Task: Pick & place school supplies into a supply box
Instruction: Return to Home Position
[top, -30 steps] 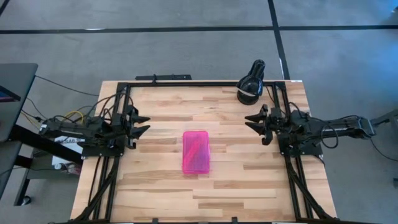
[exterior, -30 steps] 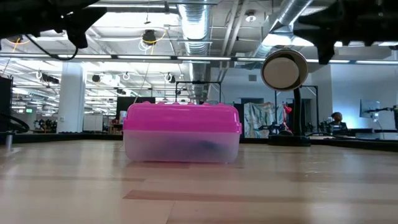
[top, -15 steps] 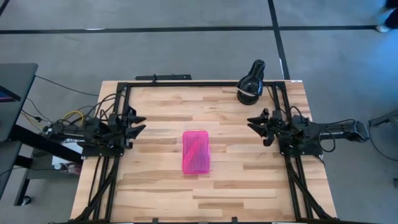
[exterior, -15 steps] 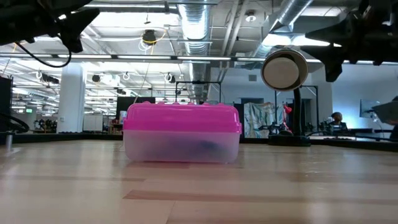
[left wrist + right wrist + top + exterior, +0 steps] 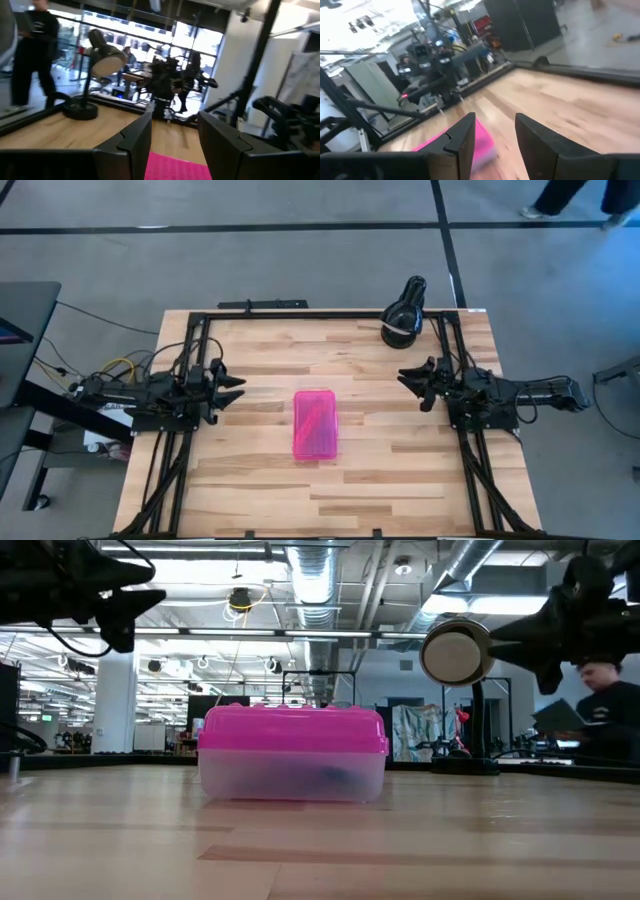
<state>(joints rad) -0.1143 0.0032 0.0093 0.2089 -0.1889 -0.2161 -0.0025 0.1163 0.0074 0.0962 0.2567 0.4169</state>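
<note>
**Left pincer (image 5: pixel 236 387) and right pincer (image 5: pixel 412 388) open, supply box (image 5: pixel 315 424) shut on the bench (image 5: pixel 380 470)**

The left pincer is up in the air over the left side of the bench. Its two fingers are spread apart with a gap between them. It holds nothing. In the left wrist view you can see right through the gap to the pink lid of the supply box (image 5: pixel 177 167) farther off.

The right pincer is up in the air over the right side of the bench. Its fingers are spread apart too, and it holds nothing. It points toward the middle of the bench.

The supply box sits flat near the middle of the bench, between the two pincers and well apart from both. In the low view the pink lid lies on top of the clear bottom part (image 5: pixel 292 753). Something dark shows through the clear part, but it is too dim to tell what it is.

A black round device (image 5: pixel 404 315) stands at the far right corner of the bench, near the right arm.

A person (image 5: pixel 605 690) in dark clothes stands in the room behind the bench, at the right side of the low view.
</note>
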